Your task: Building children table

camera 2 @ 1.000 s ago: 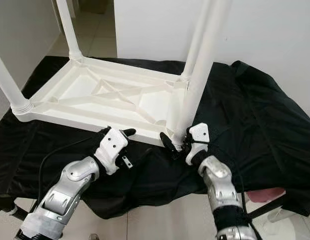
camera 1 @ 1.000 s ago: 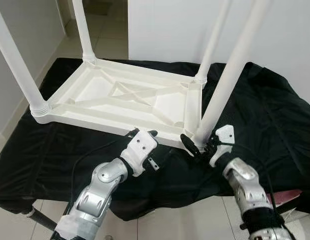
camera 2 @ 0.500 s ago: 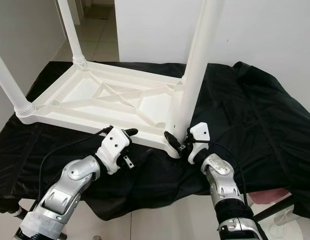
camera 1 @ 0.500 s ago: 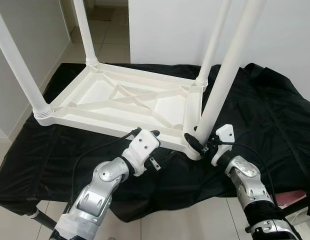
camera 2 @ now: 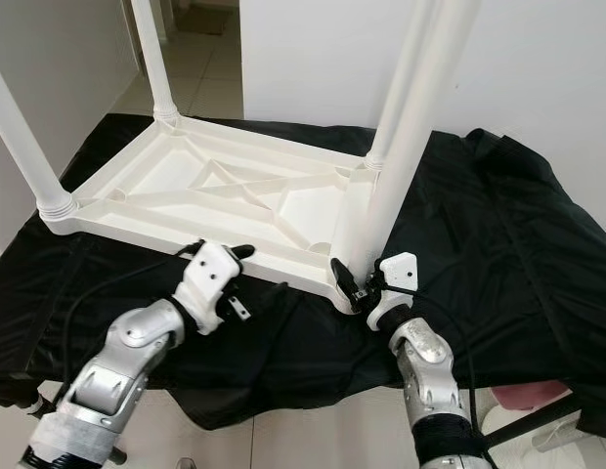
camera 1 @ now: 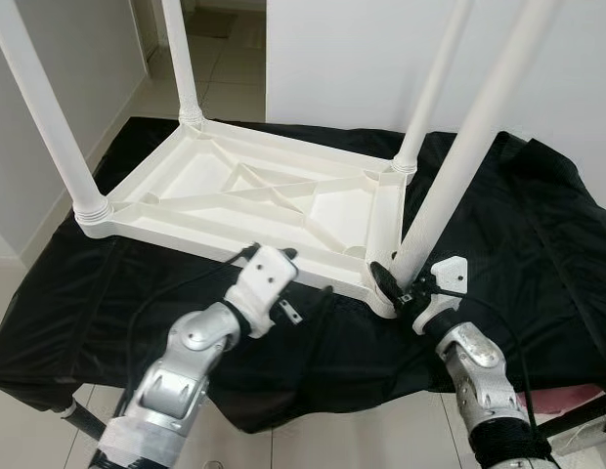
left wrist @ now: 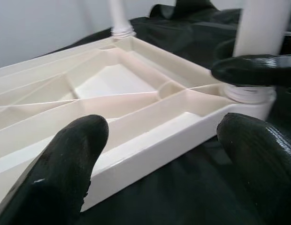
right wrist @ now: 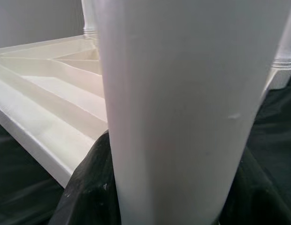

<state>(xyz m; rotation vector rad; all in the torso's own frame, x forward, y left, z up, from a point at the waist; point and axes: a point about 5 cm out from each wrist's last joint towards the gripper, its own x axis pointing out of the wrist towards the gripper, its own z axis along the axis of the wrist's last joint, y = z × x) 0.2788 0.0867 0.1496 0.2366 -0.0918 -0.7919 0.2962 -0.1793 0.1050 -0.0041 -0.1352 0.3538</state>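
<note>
A white plastic children's table [camera 1: 254, 195] lies upside down on a black cloth, its legs pointing up. My right gripper [camera 1: 405, 284] is shut on the base of the near right leg [camera 1: 459, 166], where it meets the corner socket. In the right wrist view that leg [right wrist: 183, 108] stands between the black fingers [right wrist: 87, 187]. My left gripper [camera 1: 269, 254] is open at the table's front rim [left wrist: 150, 150], one finger [left wrist: 72, 154] to each side of the view and nothing held between them.
The black cloth [camera 1: 518, 225] covers the whole work surface and hangs over its near edge. A white wall [camera 1: 362, 59] stands behind, and a tiled floor [camera 1: 225, 59] runs off at the back left. Something pink [camera 1: 577, 396] lies low at the right.
The camera has shifted a little, moving the whole scene to the right. My right gripper stays on the leg's base and my left gripper stays at the front rim.
</note>
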